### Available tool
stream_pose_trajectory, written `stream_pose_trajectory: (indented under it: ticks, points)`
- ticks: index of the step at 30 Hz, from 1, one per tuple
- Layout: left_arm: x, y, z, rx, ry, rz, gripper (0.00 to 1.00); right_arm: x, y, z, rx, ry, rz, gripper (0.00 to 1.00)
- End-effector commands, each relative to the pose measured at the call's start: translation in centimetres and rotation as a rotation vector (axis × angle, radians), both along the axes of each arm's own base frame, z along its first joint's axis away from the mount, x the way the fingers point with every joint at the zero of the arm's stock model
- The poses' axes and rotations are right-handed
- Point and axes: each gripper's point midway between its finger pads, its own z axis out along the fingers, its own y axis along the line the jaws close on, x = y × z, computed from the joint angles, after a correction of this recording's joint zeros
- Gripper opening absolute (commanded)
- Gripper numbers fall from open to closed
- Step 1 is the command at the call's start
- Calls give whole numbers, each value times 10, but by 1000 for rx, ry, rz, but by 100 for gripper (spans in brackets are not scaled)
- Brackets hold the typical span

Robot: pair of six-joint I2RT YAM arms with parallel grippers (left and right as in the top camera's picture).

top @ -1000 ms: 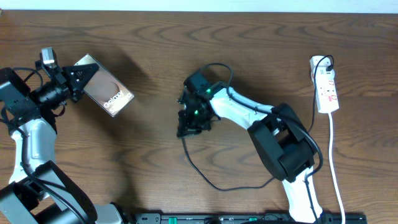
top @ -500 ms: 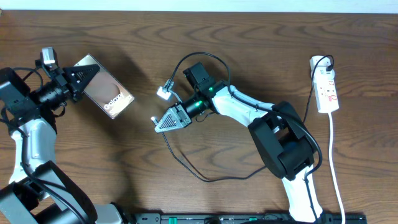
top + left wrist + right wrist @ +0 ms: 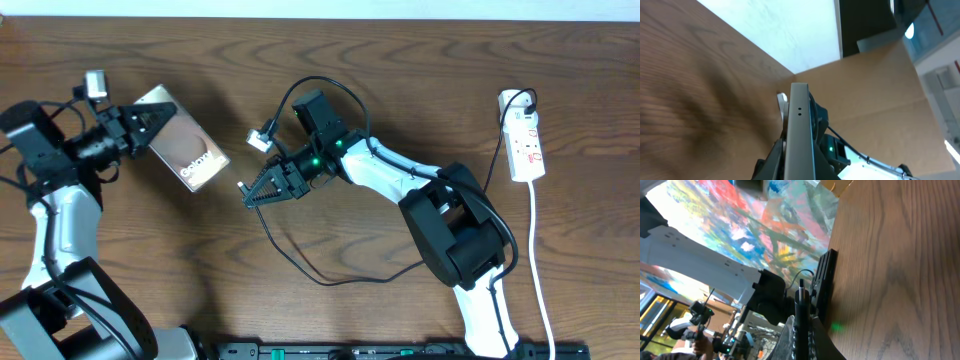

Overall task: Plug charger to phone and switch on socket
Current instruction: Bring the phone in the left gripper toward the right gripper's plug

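Phone point(image 3: 190, 152) is held tight at one end by the left fingers point(image 3: 140, 118); the right fingers point(image 3: 264, 187) are pinched shut on the charger point(image 3: 801, 300) tip.

Left gripper point(image 3: 156, 119) grips the phone point(image 3: 190, 152) from its left edge; right gripper point(image 3: 247, 192), right of the phone, pinches the charger point(image 3: 800, 300), pointing at it.
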Motion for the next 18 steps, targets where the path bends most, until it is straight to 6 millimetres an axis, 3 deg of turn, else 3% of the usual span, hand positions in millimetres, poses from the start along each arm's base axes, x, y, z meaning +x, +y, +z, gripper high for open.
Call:
stream_pose_trajectory:
  ticks: [1,18]
  points:
    - [-6,-16,3,10,-55,-76,8,1,0,9,11,26,19,1]
    - [-6,-23,3,60,-137,-97,8,-9,15,20,33,-2,59,1]
